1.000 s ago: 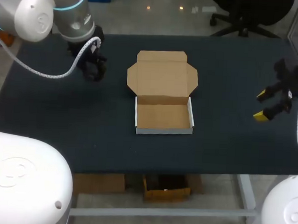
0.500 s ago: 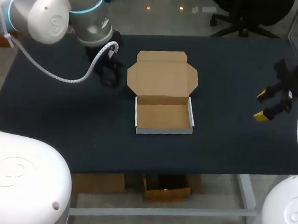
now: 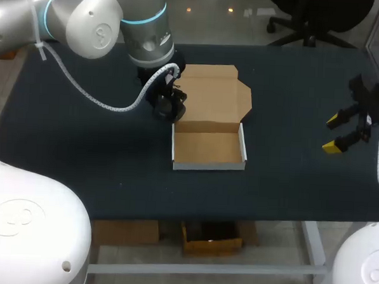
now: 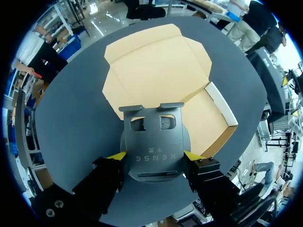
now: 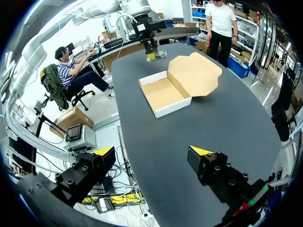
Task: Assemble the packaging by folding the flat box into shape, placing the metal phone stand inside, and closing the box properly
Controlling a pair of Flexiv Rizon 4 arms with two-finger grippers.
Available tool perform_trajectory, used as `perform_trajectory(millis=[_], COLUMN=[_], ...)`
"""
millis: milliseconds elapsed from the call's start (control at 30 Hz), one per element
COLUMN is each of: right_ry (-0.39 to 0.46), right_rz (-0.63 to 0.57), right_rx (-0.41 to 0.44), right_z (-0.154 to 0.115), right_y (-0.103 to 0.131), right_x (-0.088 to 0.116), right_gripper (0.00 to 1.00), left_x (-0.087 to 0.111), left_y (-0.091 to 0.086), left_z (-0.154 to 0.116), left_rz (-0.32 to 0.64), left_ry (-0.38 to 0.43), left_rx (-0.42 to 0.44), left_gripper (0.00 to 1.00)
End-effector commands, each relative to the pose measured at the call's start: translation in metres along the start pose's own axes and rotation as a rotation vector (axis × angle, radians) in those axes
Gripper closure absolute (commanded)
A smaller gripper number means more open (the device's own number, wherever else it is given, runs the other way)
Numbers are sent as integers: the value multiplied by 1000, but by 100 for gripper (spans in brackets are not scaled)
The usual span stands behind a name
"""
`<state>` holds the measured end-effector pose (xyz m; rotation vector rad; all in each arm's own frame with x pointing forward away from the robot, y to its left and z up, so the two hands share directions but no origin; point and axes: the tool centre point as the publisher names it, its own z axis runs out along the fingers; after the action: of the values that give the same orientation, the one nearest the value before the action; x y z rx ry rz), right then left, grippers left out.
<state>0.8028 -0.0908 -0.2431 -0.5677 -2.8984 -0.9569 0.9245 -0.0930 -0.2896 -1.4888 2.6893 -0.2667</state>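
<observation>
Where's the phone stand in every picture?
Head view: by the left edge of the box, under the left arm; too dark to tell apart from the jaws.
Left wrist view: the phone stand is gripped between the jaws, with the box just ahead.
Right wrist view: probably the tiny grey shape at the table's far end, past the box.
Shared landmark: the open cardboard box.

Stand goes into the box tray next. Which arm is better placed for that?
Left. The left gripper is shut on the dark grey metal phone stand, close over the left edge of the open brown cardboard box. The right gripper is open and empty, well off to the right of the box.
</observation>
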Motion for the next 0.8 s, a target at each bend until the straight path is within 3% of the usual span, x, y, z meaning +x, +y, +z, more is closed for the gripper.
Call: perform_trajectory(millis=[33,400,800], right_ry=[4,4,4], right_rz=[-1,-1,-1], right_rx=[0,0,0], right_z=[-2,-2,-2], right_y=[0,0,0], right_x=[0,0,0], right_gripper=[0,0,0], left_x=[14,50,76], left_y=[-6,-17,-24], left_z=[5,27,49], left_rz=[1,-13,-30], left_ry=[-16,4,3], left_rx=[-12,-8,10], left_gripper=[100,100,100])
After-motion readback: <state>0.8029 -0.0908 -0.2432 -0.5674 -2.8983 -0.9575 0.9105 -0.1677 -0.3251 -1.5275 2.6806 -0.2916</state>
